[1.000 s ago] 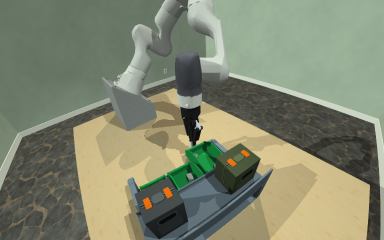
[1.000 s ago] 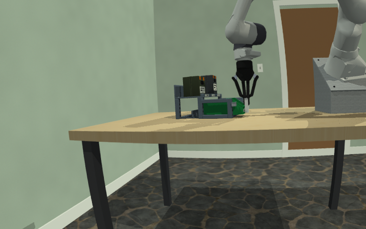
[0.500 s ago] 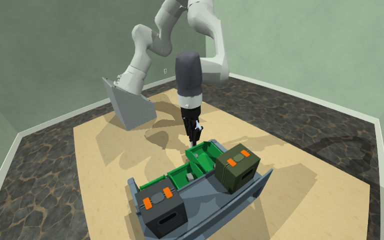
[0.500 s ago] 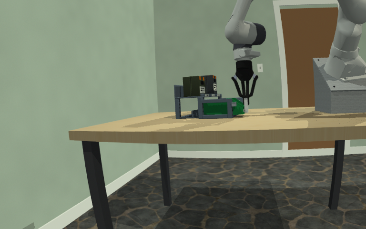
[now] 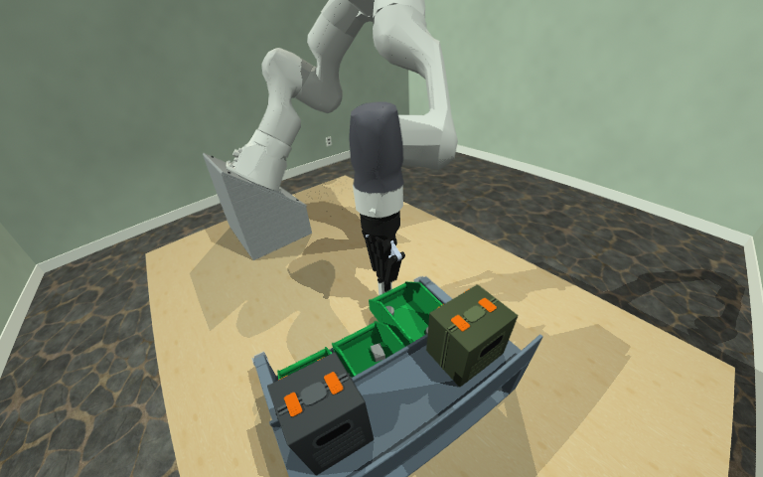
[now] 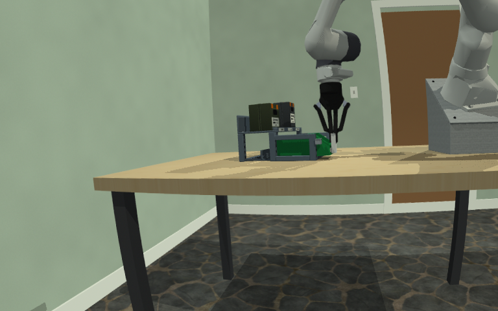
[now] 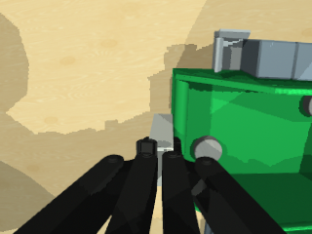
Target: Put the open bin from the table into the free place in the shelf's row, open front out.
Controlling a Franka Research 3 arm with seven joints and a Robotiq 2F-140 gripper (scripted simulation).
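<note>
The gray shelf stands on the wooden table, and everything here is told from that shelf.

In the low row of the shelf there are green bins. One green bin sits level in the middle of the row, with a small gray block inside it. Another green bin peeks out at the end of the row under the dark gray box. The bin from the task is at the other end of the row, beside the olive box. This bin is tilted. Its front end pokes out past the shelf's front edge. A small round gray part lies inside it, close to its front wall.

The two boxes stand on the shelf's top board. Each has two orange clips on its lid.

The gripper hangs straight down in front of the shelf, right by the front wall of the tilted bin. Its fingers are closed on a small light gray piece, which sticks out past the tips. The tips are just outside the bin's front wall, low by the table. I cannot tell if they touch the wall.

The arm's gray base block stands on the table, well apart from the shelf.
</note>
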